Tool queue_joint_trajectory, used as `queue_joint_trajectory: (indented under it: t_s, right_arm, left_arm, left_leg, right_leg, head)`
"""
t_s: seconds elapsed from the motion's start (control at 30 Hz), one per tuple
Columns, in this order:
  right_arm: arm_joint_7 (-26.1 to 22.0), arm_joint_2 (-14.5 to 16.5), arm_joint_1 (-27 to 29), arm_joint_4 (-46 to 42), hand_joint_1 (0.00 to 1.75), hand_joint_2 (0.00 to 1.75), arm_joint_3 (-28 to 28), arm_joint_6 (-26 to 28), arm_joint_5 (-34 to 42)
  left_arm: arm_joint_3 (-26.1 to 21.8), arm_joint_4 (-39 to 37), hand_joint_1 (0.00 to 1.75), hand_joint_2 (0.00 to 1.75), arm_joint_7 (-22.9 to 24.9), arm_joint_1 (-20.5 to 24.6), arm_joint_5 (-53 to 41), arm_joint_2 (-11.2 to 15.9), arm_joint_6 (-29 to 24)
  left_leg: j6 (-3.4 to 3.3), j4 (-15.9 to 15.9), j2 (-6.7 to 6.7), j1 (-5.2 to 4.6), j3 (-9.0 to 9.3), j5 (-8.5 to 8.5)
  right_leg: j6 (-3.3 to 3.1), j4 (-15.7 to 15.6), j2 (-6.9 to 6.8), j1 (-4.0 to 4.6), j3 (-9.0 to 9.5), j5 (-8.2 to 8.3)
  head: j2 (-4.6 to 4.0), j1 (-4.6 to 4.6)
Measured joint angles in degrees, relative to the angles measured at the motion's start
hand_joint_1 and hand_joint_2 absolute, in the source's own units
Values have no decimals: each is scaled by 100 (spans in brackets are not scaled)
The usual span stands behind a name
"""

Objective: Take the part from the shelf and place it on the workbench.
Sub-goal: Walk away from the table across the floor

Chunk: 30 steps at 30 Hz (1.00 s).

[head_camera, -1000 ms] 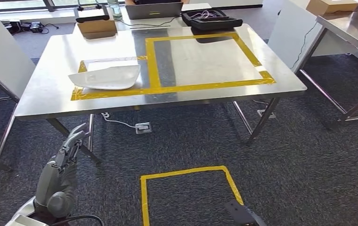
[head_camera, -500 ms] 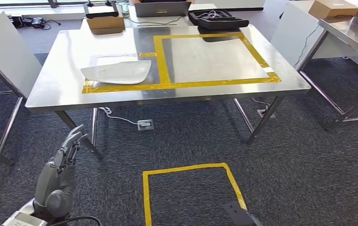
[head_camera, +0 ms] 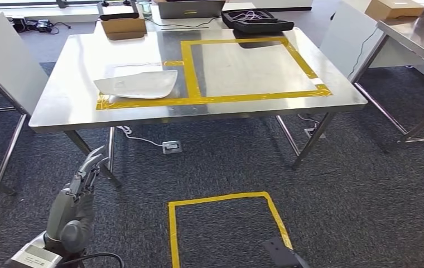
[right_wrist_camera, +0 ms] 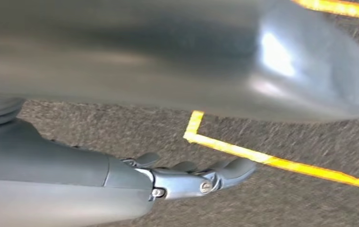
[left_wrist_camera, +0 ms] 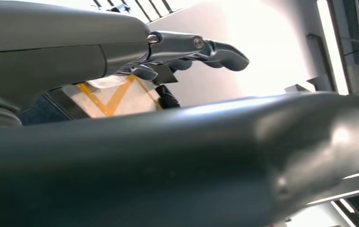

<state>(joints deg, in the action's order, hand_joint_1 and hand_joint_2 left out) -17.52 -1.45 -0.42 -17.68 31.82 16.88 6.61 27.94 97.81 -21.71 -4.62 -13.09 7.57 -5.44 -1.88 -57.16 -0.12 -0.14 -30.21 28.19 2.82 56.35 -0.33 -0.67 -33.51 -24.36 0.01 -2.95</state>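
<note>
Two hands hang low over the carpet, both empty with fingers loosely extended. Left hand (head_camera: 78, 192) sits below the steel workbench (head_camera: 59, 106); on that bench's left side lies the white part (head_camera: 137, 84), inside yellow tape. Right hand (right_wrist_camera: 192, 177) hovers near the floor's yellow tape square (head_camera: 223, 223).

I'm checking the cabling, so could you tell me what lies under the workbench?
Under the workbench, a white cable runs to a floor socket on the carpet. The tabletop hides the floor farther back.
</note>
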Motion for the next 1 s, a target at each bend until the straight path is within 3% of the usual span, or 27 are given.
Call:
queue_joint_trajectory:
  t_s: [0.07, 0.13, 0.17, 0.2, 0.23, 0.33, 0.37, 0.5, 0.57, 0.67, 0.7, 0.73, 0.77, 0.87, 0.93, 1.0]
  right_arm:
    - [3, 15, -18, 1, 0, 0, 1, -8, 9]
    - [7, 27, -32, 4, 0, 0, 2, -7, 26]
    - [8, 31, -35, 8, 0, 0, 2, -2, 35]
    - [8, 31, -35, 14, 0, 0, 2, 2, 39]
    - [8, 32, -35, 21, 0, 0, 2, 7, 42]
    - [-1, 47, -51, 37, 0, 0, 3, 29, 44]
    - [-5, 57, -60, 38, 0, 0, 3, 41, 44]
    - [-11, 73, -78, 48, 0, 0, 4, 61, 42]
    - [-12, 67, -87, 50, 0, 0, 4, 62, 38]
    - [-12, 58, -91, 57, 0, 0, 5, 63, 28]
    - [-12, 58, -90, 60, 0, 0, 5, 62, 26]
    - [-11, 57, -90, 64, 0, 0, 6, 62, 26]
    - [-11, 56, -91, 68, 0, 0, 7, 62, 25]
    - [-11, 54, -93, 79, 0, 0, 7, 63, 25]
    - [-10, 46, -97, 83, 0, 0, 7, 63, 27]
    - [-8, 38, -103, 85, 0, 0, 8, 63, 32]
  left_arm:
    - [0, -2, 0, 0, 25, 13, -18, -15, 4]
    - [-1, -14, 0, 0, 44, 17, -27, -32, 11]
    - [-1, -25, 0, 0, 45, 15, -28, -38, 14]
    - [-1, -39, 0, 0, 46, 14, -29, -42, 16]
    - [-1, -53, 0, 0, 47, 15, -29, -45, 16]
    - [-1, -78, 0, 0, 50, 21, -29, -58, 17]
    - [0, -80, 0, 0, 50, 26, -29, -60, 16]
    - [11, -97, 0, 0, 48, 40, -35, -63, -14]
    - [12, -108, 0, 0, 49, 44, -35, -63, -37]
    - [12, -126, 0, 0, 49, 48, -35, -64, -56]
    - [12, -136, 0, 0, 49, 47, -35, -63, -57]
    - [12, -145, 0, 0, 49, 47, -35, -63, -59]
    - [12, -152, 0, 0, 50, 48, -35, -63, -60]
    - [11, -155, 0, 0, 49, 66, -35, -67, -64]
    - [10, -155, 0, 0, 49, 74, -35, -78, -71]
    - [10, -161, 0, 0, 49, 73, -35, -104, -77]
  left_leg:
    - [-37, 84, 17, 46, 2, -86]
    - [-42, 90, 30, 54, -54, -124]
    - [-26, 81, 32, 59, -87, -136]
    - [-6, 68, 34, 69, -116, -148]
    - [20, 49, 34, 88, -144, -157]
    - [164, -82, 22, 159, -235, -135]
    - [227, -128, 15, 159, -264, -123]
    - [408, -144, -5, 170, -307, -157]
    - [445, -381, -1, 184, -410, 44]
    - [437, -1422, 2, 165, -803, 684]
    - [424, -1660, 1, 158, -869, 783]
    - [403, -1697, 2, 151, -836, 775]
    - [373, -1512, 2, 140, -692, 671]
    - [275, -434, 8, 87, -42, 321]
    - [250, -135, 7, 58, 88, 276]
    - [221, -122, -1, 44, 69, 231]
  right_leg:
    - [23, 309, 14, 2, -137, -250]
    - [51, 1065, 23, -26, -454, -691]
    - [71, 1433, 24, -44, -602, -852]
    - [92, 1638, 23, -65, -668, -913]
    - [114, 1612, 23, -88, -618, -864]
    - [200, 579, 43, -163, 2, -463]
    - [180, 335, 66, -173, 134, -407]
    - [-63, 267, 96, -145, 106, -375]
    - [-162, 256, 79, -139, 58, -322]
    - [-244, 254, 55, -97, -41, -250]
    - [-254, 258, 49, -76, -76, -227]
    - [-256, 263, 47, -57, -108, -205]
    - [-252, 270, 47, -43, -135, -186]
    - [-200, 290, 50, -21, -182, -136]
    - [-181, 292, 48, -5, -192, -132]
    - [-196, 265, 46, -1, -187, -119]
  head:
    - [0, 3]
    - [1, 3]
    - [1, 3]
    - [0, 3]
    - [-1, 4]
    - [0, 9]
    - [0, 9]
    - [-1, -1]
    - [0, -5]
    - [0, -9]
    - [-1, -9]
    - [0, -9]
    - [-1, -9]
    - [-1, -8]
    - [-1, -6]
    - [0, -4]
